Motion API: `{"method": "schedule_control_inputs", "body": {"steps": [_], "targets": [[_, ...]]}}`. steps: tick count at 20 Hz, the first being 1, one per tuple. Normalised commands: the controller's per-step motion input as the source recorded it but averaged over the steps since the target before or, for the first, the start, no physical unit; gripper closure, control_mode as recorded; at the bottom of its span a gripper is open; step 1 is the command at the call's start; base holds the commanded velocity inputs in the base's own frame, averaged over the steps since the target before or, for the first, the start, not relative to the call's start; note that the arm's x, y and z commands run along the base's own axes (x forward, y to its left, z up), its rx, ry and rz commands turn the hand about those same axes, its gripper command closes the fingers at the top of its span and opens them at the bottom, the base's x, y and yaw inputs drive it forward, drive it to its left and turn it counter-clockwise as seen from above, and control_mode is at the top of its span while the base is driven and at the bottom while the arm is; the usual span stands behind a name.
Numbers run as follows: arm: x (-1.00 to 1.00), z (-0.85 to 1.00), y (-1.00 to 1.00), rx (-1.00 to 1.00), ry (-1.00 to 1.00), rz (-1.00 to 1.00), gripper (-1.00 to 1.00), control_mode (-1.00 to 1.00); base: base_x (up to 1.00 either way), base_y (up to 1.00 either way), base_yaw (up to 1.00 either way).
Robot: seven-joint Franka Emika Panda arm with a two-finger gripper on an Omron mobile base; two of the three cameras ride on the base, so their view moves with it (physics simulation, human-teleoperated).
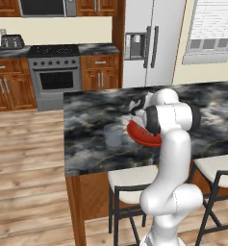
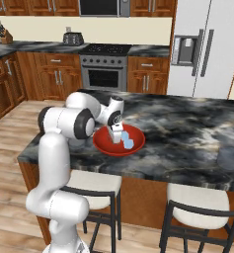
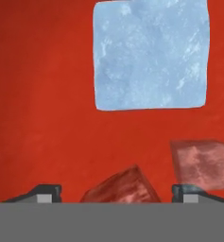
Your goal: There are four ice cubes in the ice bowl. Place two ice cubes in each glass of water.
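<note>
The red ice bowl [image 2: 104, 146] sits on the dark marble island near its front edge. My gripper [image 2: 117, 134] points down into it and is open. In the hand view the bowl's red floor [image 3: 38, 94] lies close below. My gripper [image 3: 118, 196] straddles one translucent ice cube [image 3: 123, 186] without touching it. A second ice cube [image 3: 201, 163] lies just right of it, and a pale blue one [image 3: 151, 54] sits farther ahead. A glass of water [image 1: 113, 135] stands just left of the ice bowl [image 1: 142, 138]. My forearm hides part of the bowl there.
A faint grey tumbler shape [image 2: 231, 158] stands at the island's right end. Two stools [image 2: 197, 200] are tucked under the front edge. The stove [image 2: 104, 69] and fridge [image 2: 202, 49] stand along the far wall, beyond the island.
</note>
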Motion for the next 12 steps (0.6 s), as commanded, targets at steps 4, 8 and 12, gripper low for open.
{"method": "schedule_control_inputs", "body": {"steps": [4, 8, 12], "targets": [[0.00, -0.48, 0.00, 0.00, 0.01, 0.00, 1.00, -1.00, 0.00, 0.00, 0.00], [0.00, -0.37, 0.00, 0.00, 0.00, 0.00, 1.00, -1.00, 0.00, 0.00, 0.00], [-0.08, 0.01, 0.00, 0.00, 0.00, 0.00, 1.00, -1.00, 0.00, 0.00, 0.00]]}}
